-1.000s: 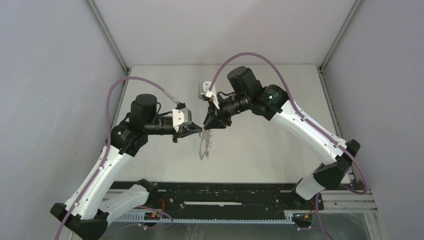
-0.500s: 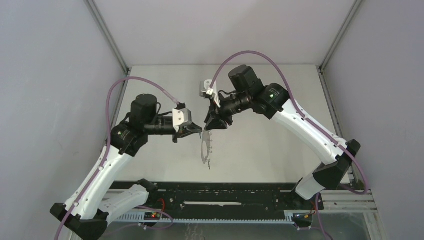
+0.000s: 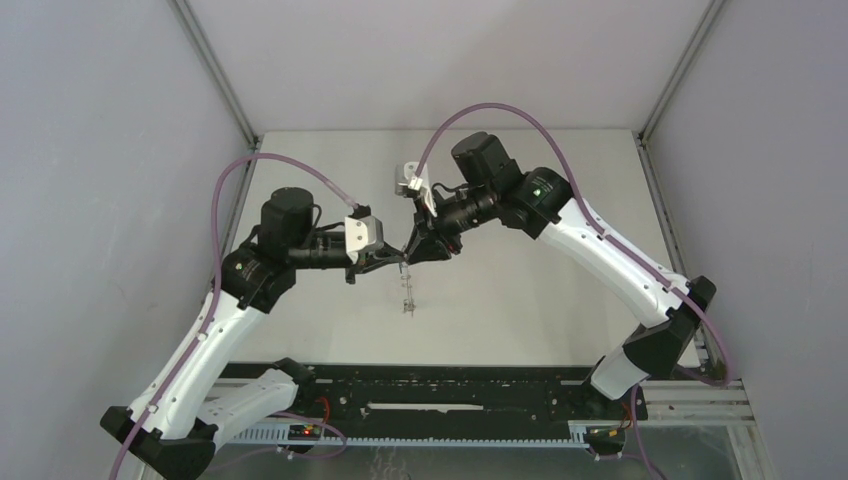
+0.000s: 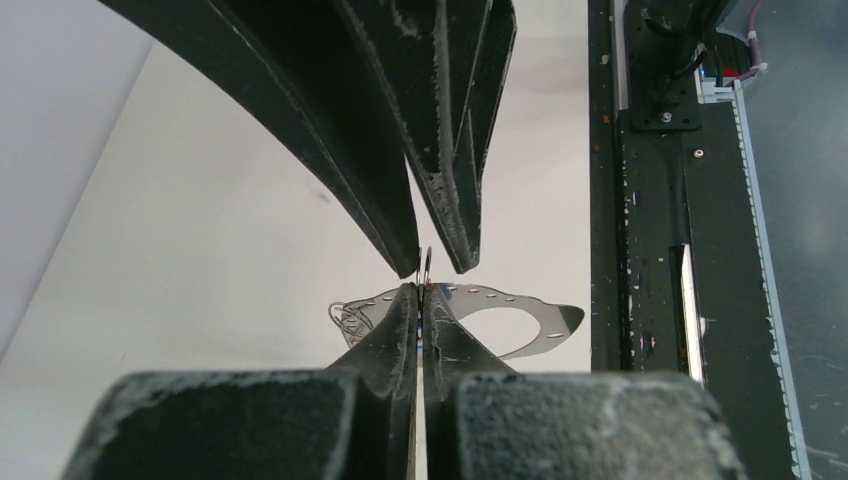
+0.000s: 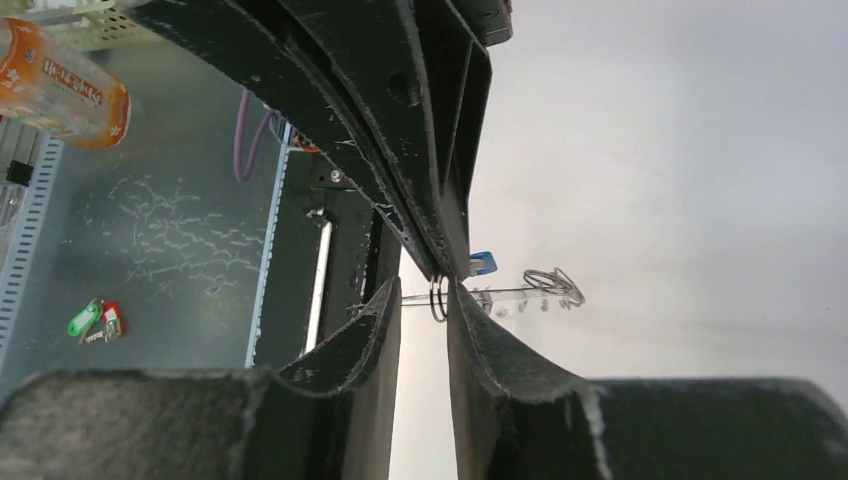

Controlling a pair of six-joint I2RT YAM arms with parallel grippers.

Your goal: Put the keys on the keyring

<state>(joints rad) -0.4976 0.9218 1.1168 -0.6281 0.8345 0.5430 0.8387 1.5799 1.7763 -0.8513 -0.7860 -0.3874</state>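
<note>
Our left gripper (image 4: 421, 292) is clamped tight on the keyring (image 4: 560, 316), which is mid-frame in the top view. Our right gripper (image 5: 424, 290) stands slightly apart around one small ring (image 5: 437, 298), with the blue key (image 5: 482, 263) just beyond.

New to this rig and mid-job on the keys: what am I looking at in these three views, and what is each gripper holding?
The left arm and right arm, both white, meet tip to tip over a pale table. The wide picture looks down from above and behind them; the other two come from a camera on each wrist, that arm's own black fingers at the bottom. The left gripper is shut on the keyring, a thin metal loop hanging in the air. The right gripper has its jaws slightly apart around a small ring at the keyring's edge. A blue key head shows behind; whether it is threaded I cannot tell.
</note>
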